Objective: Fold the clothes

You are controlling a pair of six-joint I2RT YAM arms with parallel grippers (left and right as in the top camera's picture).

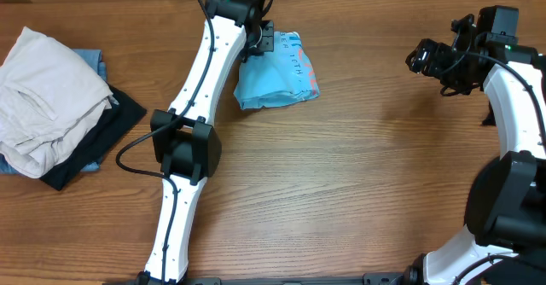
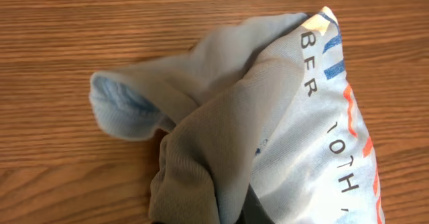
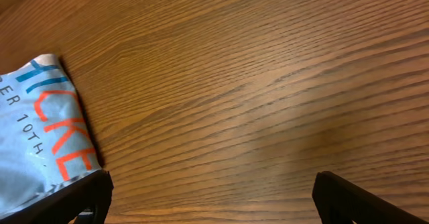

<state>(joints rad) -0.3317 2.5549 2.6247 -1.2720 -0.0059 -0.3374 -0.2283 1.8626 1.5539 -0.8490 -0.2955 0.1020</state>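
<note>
Left gripper [image 1: 260,44] pinches the far edge of the sky-blue T-shirt [image 1: 277,76] on the table [image 1: 367,165], likely to shift the folded bundle; right gripper [image 3: 211,194] hangs spread wide and empty off to the side, clear of the cloth.

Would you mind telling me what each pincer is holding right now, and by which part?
The left pincer grips the blue T-shirt by its bunched far left corner; the right pincer is open, holding nothing.
</note>
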